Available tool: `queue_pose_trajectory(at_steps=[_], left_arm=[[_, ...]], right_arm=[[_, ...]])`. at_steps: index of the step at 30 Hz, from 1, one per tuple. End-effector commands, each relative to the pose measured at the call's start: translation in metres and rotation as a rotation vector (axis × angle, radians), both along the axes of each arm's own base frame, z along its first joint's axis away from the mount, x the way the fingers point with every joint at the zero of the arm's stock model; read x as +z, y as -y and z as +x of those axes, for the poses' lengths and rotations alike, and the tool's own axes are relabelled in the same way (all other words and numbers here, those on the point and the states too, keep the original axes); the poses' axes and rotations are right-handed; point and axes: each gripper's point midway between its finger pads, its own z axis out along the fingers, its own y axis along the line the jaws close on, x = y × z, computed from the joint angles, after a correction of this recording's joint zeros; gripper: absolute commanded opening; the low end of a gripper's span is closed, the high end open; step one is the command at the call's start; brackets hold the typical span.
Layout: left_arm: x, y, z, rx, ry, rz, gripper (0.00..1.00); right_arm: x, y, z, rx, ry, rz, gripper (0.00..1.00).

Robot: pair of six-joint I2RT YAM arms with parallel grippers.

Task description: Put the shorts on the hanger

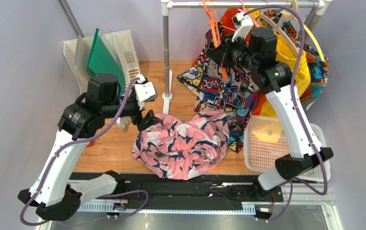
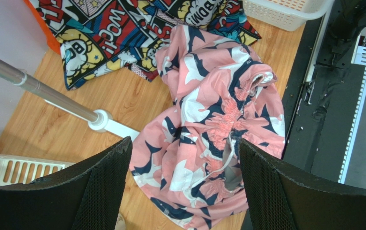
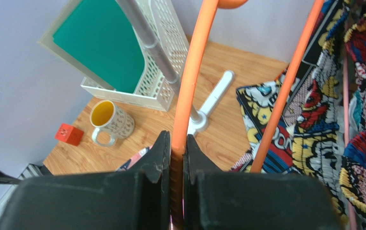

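Bright, even, diffuse light fills all three views. Shadows on the desk [image 1: 108,148] are soft and faint. A pale sheen runs along the metal pole [image 2: 36,86]. The right gripper [image 3: 176,143], at 6 o'clock in its wrist view, reads dark and nearly featureless.

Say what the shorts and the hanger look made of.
The shorts: soft matte cloth, judging by limp crumpled folds and a gathered waistband. The hanger: probably plastic, smooth with slight sheen, a thin rounded bar, uniformly bright orange.
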Motion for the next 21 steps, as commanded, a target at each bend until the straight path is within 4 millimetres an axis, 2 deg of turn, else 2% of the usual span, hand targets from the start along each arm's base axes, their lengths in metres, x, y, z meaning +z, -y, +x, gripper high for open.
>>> queue_pose_trajectory(at_steps=[1, 3, 5, 9, 11, 12, 13, 14, 16, 17, 19, 20, 21], left_arm=[[0.008, 0.0, -0.002, 0.003, 0.02, -0.026, 0.86], [0.007, -0.001, -0.001, 0.007, 0.018, -0.023, 0.86], [0.005, -0.002, 0.0, 0.009, 0.016, -0.011, 0.87], [-0.002, -0.003, 0.002, 0.013, -0.001, 0.016, 0.91], [-0.005, -0.003, 0.002, 0.009, -0.013, 0.023, 0.93], [-0.007, -0.003, 0.001, 0.011, -0.023, 0.023, 0.93], [-0.009, -0.003, 0.001, 0.014, -0.035, 0.023, 0.93], [-0.01, -0.002, 0.0, 0.012, -0.037, 0.017, 0.93], [-0.012, -0.002, -0.002, 0.023, -0.053, 0.001, 0.93], [-0.013, -0.001, -0.002, 0.025, -0.063, -0.005, 0.93], [-0.015, 0.0, -0.004, 0.028, -0.079, -0.019, 0.93], [-0.013, 0.0, -0.007, 0.024, -0.076, -0.033, 0.93], [-0.014, -0.002, -0.007, 0.036, -0.086, -0.044, 0.93]], right_arm=[[0.064, -0.001, -0.034, 0.079, 0.203, 0.109, 0.0], [0.074, -0.001, -0.045, 0.102, 0.217, 0.14, 0.0], [0.074, -0.003, -0.051, 0.117, 0.197, 0.158, 0.0], [0.059, -0.002, -0.063, 0.128, 0.1, 0.171, 0.0], [0.035, -0.007, -0.071, 0.156, 0.004, 0.182, 0.0], [0.035, -0.004, -0.082, 0.169, -0.001, 0.191, 0.0], [0.027, -0.007, -0.089, 0.2, -0.031, 0.194, 0.0], [0.01, -0.008, -0.094, 0.212, -0.068, 0.183, 0.0], [0.004, -0.002, -0.112, 0.229, -0.078, 0.177, 0.0], [-0.013, -0.001, -0.117, 0.235, -0.116, 0.158, 0.0], [-0.015, 0.003, -0.137, 0.279, -0.095, 0.136, 0.0], [-0.032, 0.004, -0.143, 0.291, -0.137, 0.12, 0.0], [-0.03, 0.005, -0.16, 0.346, -0.113, 0.114, 0.0]])
